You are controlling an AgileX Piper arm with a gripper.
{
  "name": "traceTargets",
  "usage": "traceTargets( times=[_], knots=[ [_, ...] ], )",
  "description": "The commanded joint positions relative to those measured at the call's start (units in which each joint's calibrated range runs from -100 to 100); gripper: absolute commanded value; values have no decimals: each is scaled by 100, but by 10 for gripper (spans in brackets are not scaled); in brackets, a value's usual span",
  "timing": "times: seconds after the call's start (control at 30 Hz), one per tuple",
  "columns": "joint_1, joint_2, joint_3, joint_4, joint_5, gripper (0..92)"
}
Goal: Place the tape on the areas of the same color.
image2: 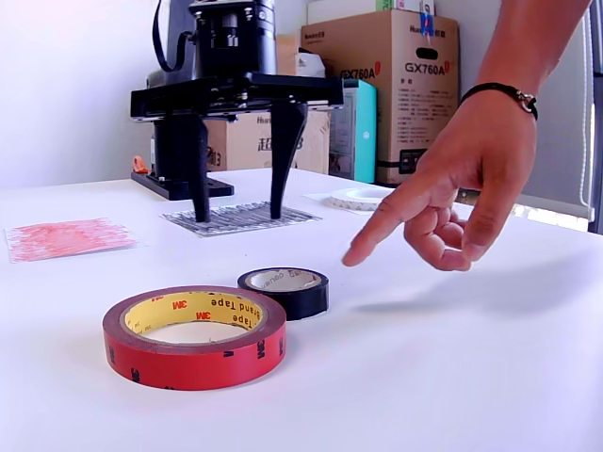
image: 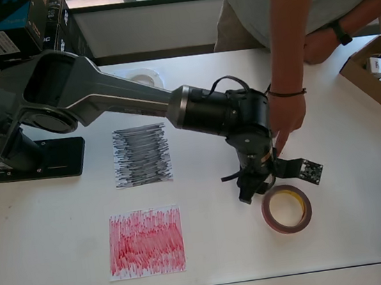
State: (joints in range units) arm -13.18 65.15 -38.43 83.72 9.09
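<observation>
Red-rimmed tape roll and small black roll lie side by side on the bench — far from their scribbled patches — as the tool hovers nearby, jaws spread and empty, while a hand points.

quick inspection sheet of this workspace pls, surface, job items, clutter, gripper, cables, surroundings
surface: white table, flat and clean.
job's things: red tape roll and small black tape roll lie flat side by side; whitish tape roll lies further back; black patch and red patch both bare.
clutter: open cardboard box of small items at the overhead view's right edge.
grippers: gripper open, above the table behind the black roll, holding nothing.
cables: black cable looped at the arm's wrist.
surroundings: a person's hand points down near the rolls; cartons stacked behind the table.
</observation>
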Motion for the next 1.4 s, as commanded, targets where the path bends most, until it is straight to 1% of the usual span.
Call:
traceTargets(
  times=[0.0,0.07,0.37,0.47,0.63,1.03,1.37],
  knots=[
    [17,127,-42,-35,50,595],
    [1,174,-42,-35,140,595],
    [-30,258,-42,-52,173,595],
    [-38,258,-42,-179,361,595],
    [-14,258,-42,-188,451,595],
    [73,258,-32,-196,468,595],
    [380,192,31,-162,386,595]
  ],
)
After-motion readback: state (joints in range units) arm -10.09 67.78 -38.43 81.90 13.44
